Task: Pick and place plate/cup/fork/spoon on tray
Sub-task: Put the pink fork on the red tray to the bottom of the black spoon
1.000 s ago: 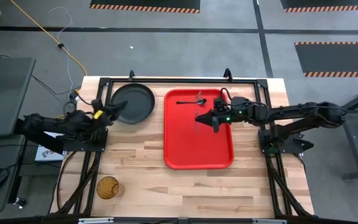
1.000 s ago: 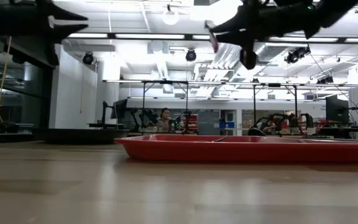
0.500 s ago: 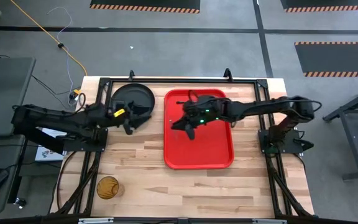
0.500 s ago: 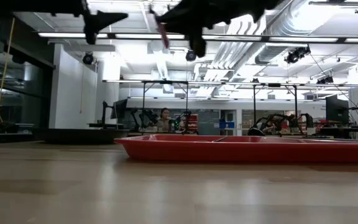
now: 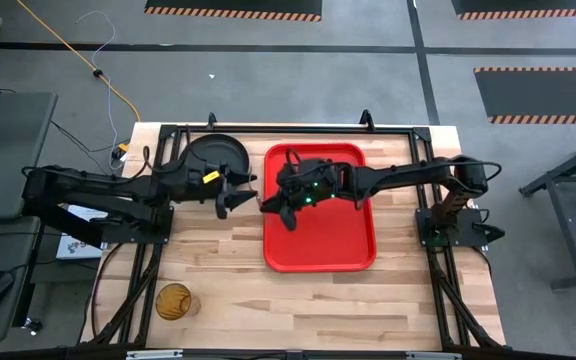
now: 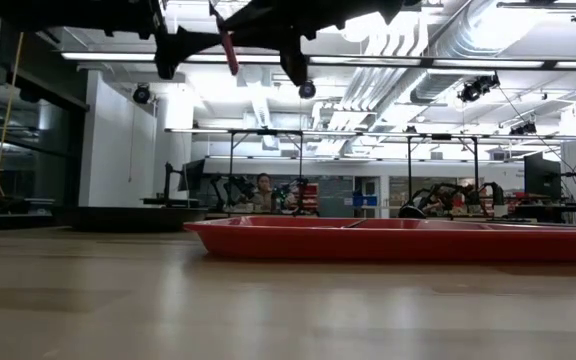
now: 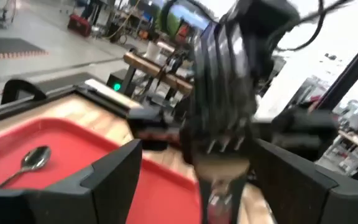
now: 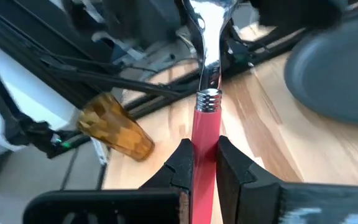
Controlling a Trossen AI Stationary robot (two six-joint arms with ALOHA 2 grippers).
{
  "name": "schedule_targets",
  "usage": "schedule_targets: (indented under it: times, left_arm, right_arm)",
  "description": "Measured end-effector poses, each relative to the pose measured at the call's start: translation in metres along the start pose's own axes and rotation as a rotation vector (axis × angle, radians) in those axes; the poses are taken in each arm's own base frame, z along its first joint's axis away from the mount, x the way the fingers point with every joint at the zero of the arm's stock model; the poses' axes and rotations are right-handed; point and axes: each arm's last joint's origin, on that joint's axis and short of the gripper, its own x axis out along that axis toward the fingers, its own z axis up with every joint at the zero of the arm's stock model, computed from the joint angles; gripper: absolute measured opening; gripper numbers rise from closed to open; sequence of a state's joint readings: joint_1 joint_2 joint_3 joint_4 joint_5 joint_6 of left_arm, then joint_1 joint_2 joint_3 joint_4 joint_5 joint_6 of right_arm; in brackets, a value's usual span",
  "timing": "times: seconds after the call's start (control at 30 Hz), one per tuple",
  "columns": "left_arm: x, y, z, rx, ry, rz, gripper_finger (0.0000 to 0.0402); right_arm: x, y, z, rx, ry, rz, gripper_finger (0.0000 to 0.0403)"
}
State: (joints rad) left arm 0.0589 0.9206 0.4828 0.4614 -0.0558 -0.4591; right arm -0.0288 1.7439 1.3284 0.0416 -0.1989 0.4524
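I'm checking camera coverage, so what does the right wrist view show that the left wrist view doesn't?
Only the right wrist view shows the amber cup, the dark plate and the fork's red handle clamped by the right gripper. Only the left wrist view shows the spoon lying in the red tray, framed by the open left gripper. Both show the fork.

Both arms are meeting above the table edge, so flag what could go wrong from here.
1. The right gripper pinches the fork partway along its handle; the long overhang could let it swing or slip.
2. The left gripper is open right at the fork's tines, between plate and tray; the jaws could collide.
3. If dropped here, the fork may land on the table, off the tray.
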Motion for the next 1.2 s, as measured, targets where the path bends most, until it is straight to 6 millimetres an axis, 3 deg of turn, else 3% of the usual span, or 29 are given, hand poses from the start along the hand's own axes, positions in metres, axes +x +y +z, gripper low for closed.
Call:
schedule_targets:
  times: [0.2, 0.87, 1.0, 1.2]
  left_arm:
    - [0.000, 0.000, 0.002, 0.023, -0.028, 0.025, 0.0257]
    - [0.012, -0.008, -0.008, 0.036, -0.086, 0.073, 0.0024]
    - [0.011, -0.007, -0.007, 0.047, -0.084, 0.083, 0.0019]
    - [0.003, -0.001, -0.001, 0.097, -0.079, 0.142, 0.0016]
  right_arm:
    - [0.000, -0.001, 0.001, -0.029, -0.009, -0.021, 0.0016]
    - [-0.004, -0.013, 0.011, -0.063, -0.035, 0.037, 0.0021]
    - [-0.005, -0.015, 0.012, -0.009, -0.035, 0.032, 0.0046]
    - [-0.018, -0.016, 0.014, 0.043, 0.031, 0.043, 0.0114]
